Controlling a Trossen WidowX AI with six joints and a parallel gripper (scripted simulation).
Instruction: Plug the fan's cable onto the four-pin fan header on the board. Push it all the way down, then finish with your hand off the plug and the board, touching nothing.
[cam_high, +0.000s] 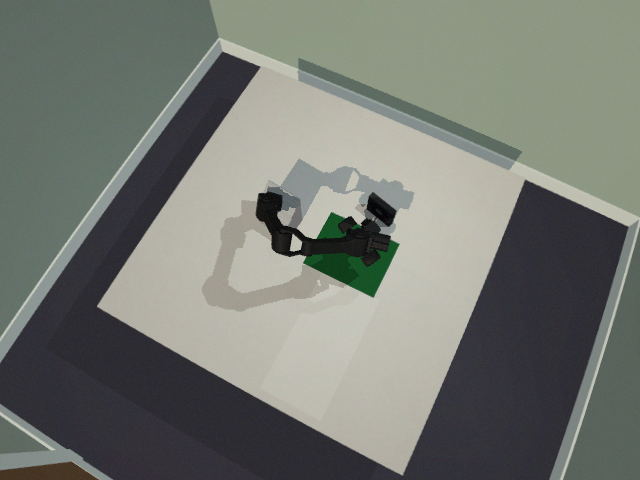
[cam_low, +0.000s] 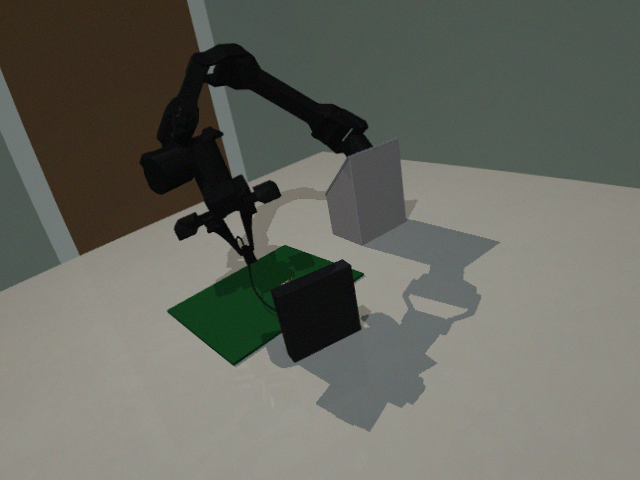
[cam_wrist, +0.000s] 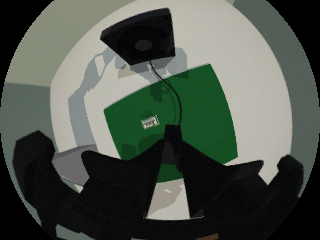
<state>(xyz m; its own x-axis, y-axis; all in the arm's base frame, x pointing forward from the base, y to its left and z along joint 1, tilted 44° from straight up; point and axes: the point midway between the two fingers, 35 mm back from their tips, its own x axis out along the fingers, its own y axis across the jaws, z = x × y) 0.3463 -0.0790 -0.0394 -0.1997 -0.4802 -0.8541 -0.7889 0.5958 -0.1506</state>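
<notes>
Pale surface (cam_high: 423, 268) set within a dark floor (cam_high: 542, 320) bordered by a light skirting (cam_high: 129, 155). Grey-green walls (cam_low: 465, 77) enclose the room; a brown door (cam_low: 87, 103) with a pale frame (cam_low: 25, 170) stands behind. Strong light casts sharp shadows.

Seen from above, the black arm (cam_high: 289, 237) reaches from its base across the pale table (cam_high: 206, 320) and over the green board (cam_high: 361, 273). Its gripper (cam_high: 374, 242) hangs above the board's far edge. Just beyond the gripper stands the black fan (cam_high: 380, 208).
</notes>
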